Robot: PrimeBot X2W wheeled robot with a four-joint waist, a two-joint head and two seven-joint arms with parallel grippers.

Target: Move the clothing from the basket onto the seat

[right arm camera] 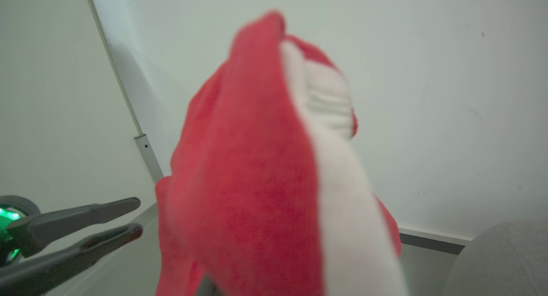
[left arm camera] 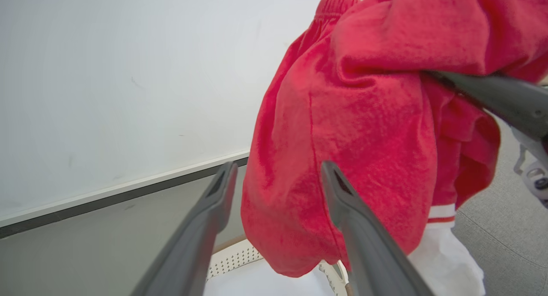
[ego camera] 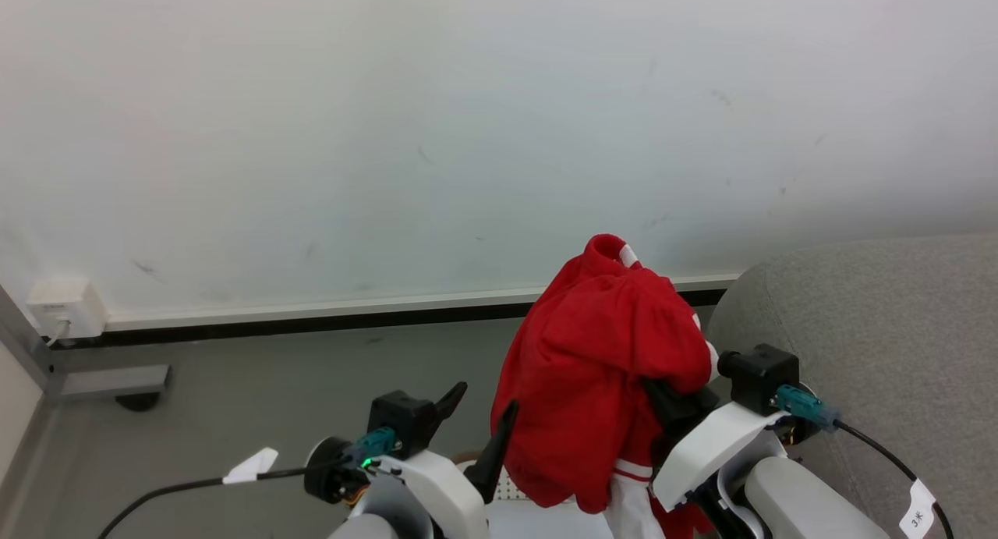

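The bright red clothing (ego camera: 600, 367) with white trim hangs in the air, draped over my right gripper (ego camera: 672, 398), whose fingertips are buried in the fabric. One dark right finger (left arm camera: 492, 94) pokes into the folds in the left wrist view. The red fabric (right arm camera: 257, 180) fills the middle of the right wrist view. My left gripper (ego camera: 483, 402) stands open just left of the garment, holding nothing. A corner of the white perforated basket (ego camera: 507, 488) shows below the garment, with its brown rim. The grey sofa (ego camera: 873, 313) rises at the right.
A smooth white bottom shows in the basket. A white wall with a dark baseboard (ego camera: 312, 320) runs close ahead. A socket box (ego camera: 66, 309) and a grey metal foot (ego camera: 117, 383) sit at the far left. Grey floor lies between.
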